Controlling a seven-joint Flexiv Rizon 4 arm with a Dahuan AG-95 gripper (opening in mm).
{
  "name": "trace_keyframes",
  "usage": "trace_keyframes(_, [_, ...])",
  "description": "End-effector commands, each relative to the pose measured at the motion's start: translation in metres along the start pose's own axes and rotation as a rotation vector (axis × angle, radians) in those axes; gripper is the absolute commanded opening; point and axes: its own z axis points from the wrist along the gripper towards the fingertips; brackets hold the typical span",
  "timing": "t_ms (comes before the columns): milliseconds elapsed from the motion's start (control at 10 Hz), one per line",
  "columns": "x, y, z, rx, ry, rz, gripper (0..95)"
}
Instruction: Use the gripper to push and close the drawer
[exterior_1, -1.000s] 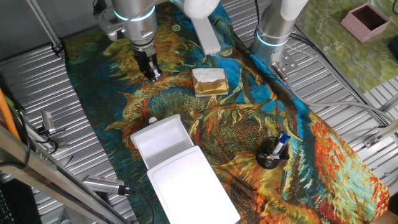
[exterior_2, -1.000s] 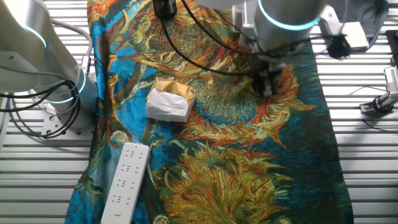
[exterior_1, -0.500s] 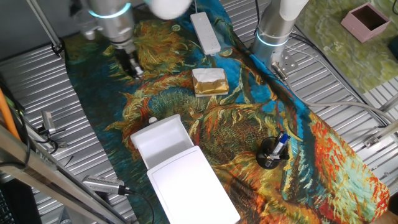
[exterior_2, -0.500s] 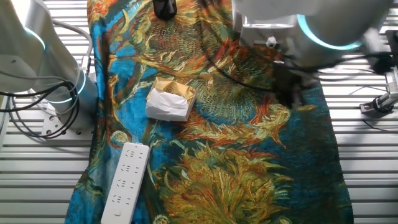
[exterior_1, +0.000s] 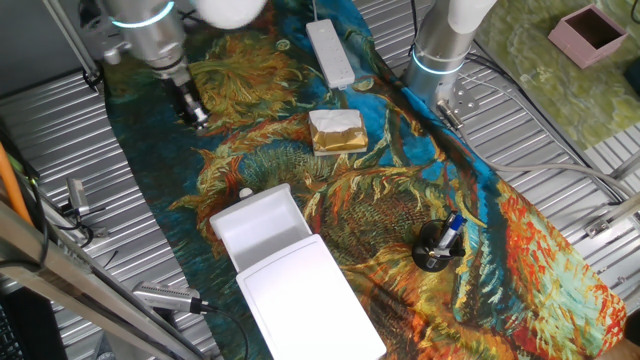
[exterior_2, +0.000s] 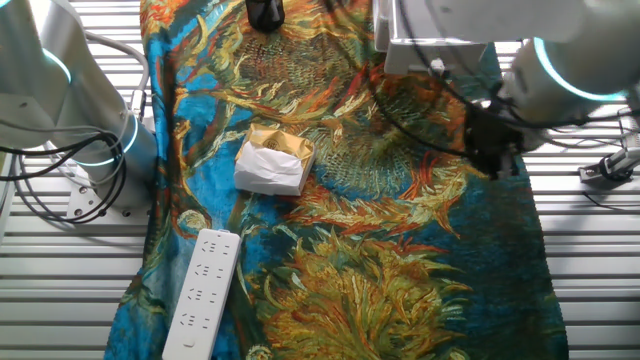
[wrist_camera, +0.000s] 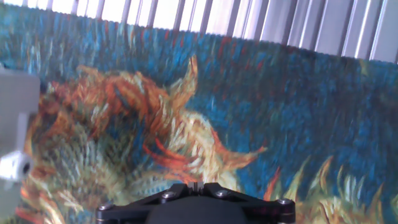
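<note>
Fixed views show my arm out over the sunflower-print cloth, my gripper hanging near the cloth's far edge, well apart from the drawer. The white box lies flat at the near end of the cloth, and its shallow white tray stands pulled out toward my side, empty, with a small round knob on the front wall. I judge the plastic tray light, stiff and easy-sliding, and the box itself light enough to skid on the cloth if struck hard; the flat front wall beside the knob looks the best place to press, square on, not the knob itself, which could slip off my tip. My fingers appear drawn together into one narrow black tip, holding nothing. Off to one side sits a gold-and-white block, clear of a straight run to the drawer. Hand view catches the blurred cloth and a pale shape at the left edge that I cannot name.
</note>
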Motion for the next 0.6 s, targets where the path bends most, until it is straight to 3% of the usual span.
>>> trace_keyframes(100, [-0.008, 0.015, 0.009, -0.022, -0.016, 0.031, 0.0])
trace_keyframes(600, [-0.024, 0.060, 0.027, -0.051, -0.035, 0.112, 0.0])
